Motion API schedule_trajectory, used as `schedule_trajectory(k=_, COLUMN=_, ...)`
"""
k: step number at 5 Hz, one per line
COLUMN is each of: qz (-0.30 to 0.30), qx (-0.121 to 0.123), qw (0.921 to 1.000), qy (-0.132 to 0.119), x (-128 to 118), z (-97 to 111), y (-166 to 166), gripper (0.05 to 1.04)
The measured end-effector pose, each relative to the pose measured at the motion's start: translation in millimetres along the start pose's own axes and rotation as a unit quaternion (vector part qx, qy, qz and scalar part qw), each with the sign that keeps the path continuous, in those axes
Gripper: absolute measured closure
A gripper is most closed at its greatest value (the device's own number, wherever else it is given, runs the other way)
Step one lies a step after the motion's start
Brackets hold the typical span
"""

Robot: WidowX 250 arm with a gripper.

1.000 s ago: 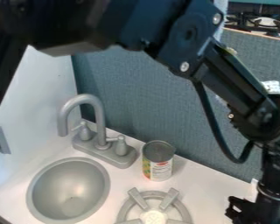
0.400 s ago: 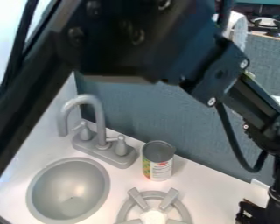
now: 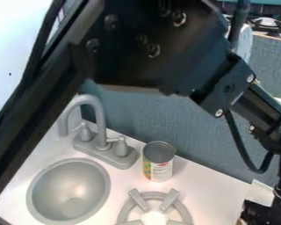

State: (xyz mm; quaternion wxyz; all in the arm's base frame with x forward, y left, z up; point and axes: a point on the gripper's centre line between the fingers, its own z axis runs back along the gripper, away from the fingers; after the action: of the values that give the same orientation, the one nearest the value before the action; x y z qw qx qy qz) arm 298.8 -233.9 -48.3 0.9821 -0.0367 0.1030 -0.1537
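Positioning seems in hand: your gripper [image 3: 257, 214] hangs lower right, whether wide or narrow you cannot tell. Reaching the upright tin can [image 3: 159, 162], beside the faucet [image 3: 100, 127], would call for crossing the counter [image 3: 210, 193].

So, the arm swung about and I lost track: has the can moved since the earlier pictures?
No. The can stands in the same spot, beside the base of the faucet and just beyond the burner.

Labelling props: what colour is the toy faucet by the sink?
Grey all over, faucet and handles alike; camera view.
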Motion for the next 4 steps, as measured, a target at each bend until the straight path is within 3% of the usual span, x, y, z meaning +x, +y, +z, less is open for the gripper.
schedule_trajectory(k=4, qz=0.018, qx=0.032, qw=0.9991, qy=-0.022, x=-3.4, z=3.9, y=11.9, gripper=0.457)
